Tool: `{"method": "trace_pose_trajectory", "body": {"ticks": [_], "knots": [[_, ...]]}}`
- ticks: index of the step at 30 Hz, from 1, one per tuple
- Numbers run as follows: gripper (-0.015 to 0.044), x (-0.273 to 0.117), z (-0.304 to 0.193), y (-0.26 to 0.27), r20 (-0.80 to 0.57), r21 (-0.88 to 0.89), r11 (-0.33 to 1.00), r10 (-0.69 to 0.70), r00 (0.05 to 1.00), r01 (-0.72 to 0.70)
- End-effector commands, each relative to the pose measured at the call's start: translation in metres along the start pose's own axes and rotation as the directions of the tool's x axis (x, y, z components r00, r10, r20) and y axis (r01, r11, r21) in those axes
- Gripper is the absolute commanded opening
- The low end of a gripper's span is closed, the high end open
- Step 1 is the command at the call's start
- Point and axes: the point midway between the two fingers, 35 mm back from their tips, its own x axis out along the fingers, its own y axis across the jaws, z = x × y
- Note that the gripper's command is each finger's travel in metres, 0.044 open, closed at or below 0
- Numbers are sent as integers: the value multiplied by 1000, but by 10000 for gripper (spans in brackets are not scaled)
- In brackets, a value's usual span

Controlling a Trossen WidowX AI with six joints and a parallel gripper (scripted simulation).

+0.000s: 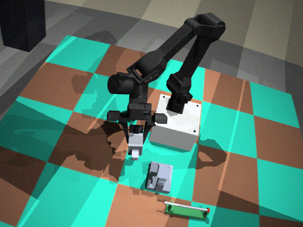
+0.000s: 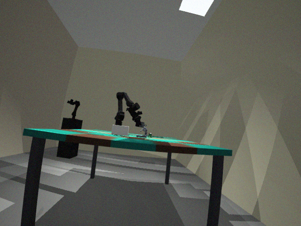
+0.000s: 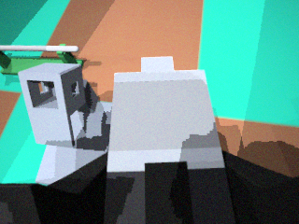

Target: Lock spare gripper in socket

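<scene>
My gripper (image 1: 136, 142) (image 3: 161, 153) is shut on the spare gripper (image 1: 135, 139) (image 3: 161, 109), a pale grey block. It is held above the table, its small square spigot (image 1: 135, 153) (image 3: 157, 64) pointing away from my fingers. The grey mount (image 1: 164, 171) (image 3: 49, 123) stands beside it, to the right in the top view and to the left in the wrist view. The mount's upright socket shows a square opening, with no pin seen through it. The white lock pin (image 1: 187, 206) (image 3: 37, 48), with a red head in the top view, lies across the green rack (image 1: 187, 213) (image 3: 33, 66).
The arm's white base box (image 1: 184, 119) (image 2: 120, 129) stands behind the mount. The green rack lies in front of the mount in the top view. A black pedestal (image 1: 22, 24) (image 2: 67, 148) stands off the table, with another small arm (image 2: 75, 108) on top in the exterior view.
</scene>
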Motion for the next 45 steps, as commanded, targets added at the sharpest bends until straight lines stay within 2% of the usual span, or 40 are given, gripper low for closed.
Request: {"method": "trace_pose_trajectory", "body": {"ticks": [1,22,45], "knots": [[0,0,8,3,-19,11,1000,8,1000,-8],[0,5,18,46,-237,108,993,67,969,-43],[0,-6,24,90,-452,135,990,36,891,29]]}}
